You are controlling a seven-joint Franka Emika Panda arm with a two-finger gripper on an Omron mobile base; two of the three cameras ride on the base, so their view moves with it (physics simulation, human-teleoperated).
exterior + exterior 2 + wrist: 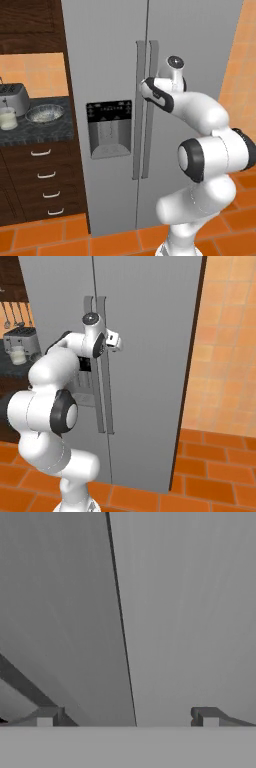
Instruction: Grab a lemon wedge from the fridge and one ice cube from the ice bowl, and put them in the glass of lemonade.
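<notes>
The tall grey fridge (110, 60) stands with both doors shut, so the lemon wedge is hidden. My gripper (127, 718) is open and points at the door faces close to the centre seam, by the upper part of the long handles (144, 125). Nothing sits between its fingertips (47, 717). In the right base view the gripper (116, 342) is right at the handles (102, 396). On the dark counter to the left sit the ice bowl (45, 113) and the glass of lemonade (7, 119), also seen far left as the glass (18, 355).
A silver toaster (12, 97) stands behind the glass. Dark wooden drawers (45, 175) sit under the counter, and a dark upper cabinet (30, 25) hangs above. An orange tiled wall (225, 346) borders the fridge on the right. The floor is orange tile (215, 476).
</notes>
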